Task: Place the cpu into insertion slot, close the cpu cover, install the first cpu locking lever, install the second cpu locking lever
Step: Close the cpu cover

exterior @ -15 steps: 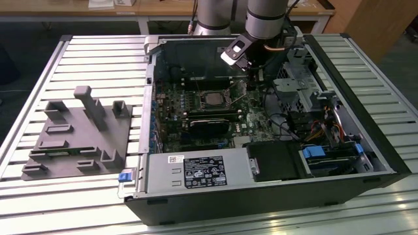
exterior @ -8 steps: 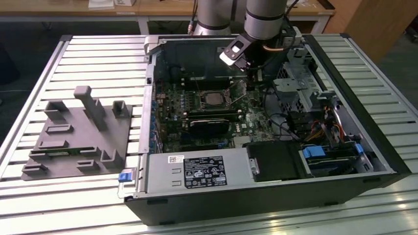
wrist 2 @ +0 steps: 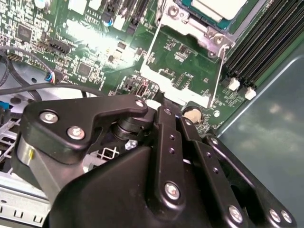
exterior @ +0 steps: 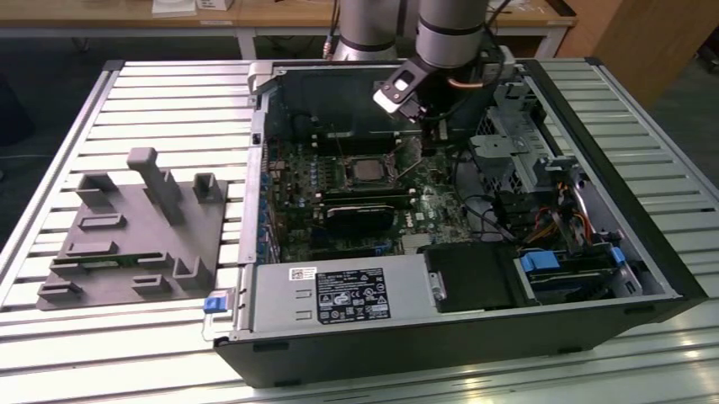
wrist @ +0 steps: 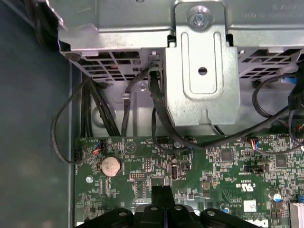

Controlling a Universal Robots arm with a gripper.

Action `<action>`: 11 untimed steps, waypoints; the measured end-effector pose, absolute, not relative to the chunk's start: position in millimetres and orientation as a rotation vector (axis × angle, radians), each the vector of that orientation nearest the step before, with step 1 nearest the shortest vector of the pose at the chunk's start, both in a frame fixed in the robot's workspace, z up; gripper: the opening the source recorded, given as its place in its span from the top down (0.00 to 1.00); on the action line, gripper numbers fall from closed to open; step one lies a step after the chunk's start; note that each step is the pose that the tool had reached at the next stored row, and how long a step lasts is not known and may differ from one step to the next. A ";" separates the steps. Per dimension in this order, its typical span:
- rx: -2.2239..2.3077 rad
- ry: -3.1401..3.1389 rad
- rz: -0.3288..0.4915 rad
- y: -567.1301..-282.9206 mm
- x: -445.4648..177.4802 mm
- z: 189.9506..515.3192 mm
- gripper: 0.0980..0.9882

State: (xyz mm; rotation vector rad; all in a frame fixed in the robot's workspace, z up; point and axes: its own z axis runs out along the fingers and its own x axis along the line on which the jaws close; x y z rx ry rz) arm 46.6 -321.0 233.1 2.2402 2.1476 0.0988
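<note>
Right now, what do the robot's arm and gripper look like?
The arm is a silver-grey tube with a dark ring. A pale box and an orange cable sit at its wrist. The gripper is matte black: linked bars with silver screw heads.

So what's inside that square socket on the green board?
A flat chip with a pale top sits in the socket, and a silvery metal frame runs around it. Whatever lies under the chip is covered by it, so that can't be seen.
</note>
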 end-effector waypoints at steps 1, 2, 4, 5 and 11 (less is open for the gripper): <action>2.240 2.148 0.099 -321.0 45.5 233.0 0.99; 2.240 2.148 0.099 -321.0 44.4 233.0 0.99; 2.240 2.148 0.099 -321.0 42.0 233.0 0.99; 2.240 2.148 0.099 -321.0 40.8 232.9 0.99; 2.240 2.148 0.099 -321.0 31.4 232.8 0.99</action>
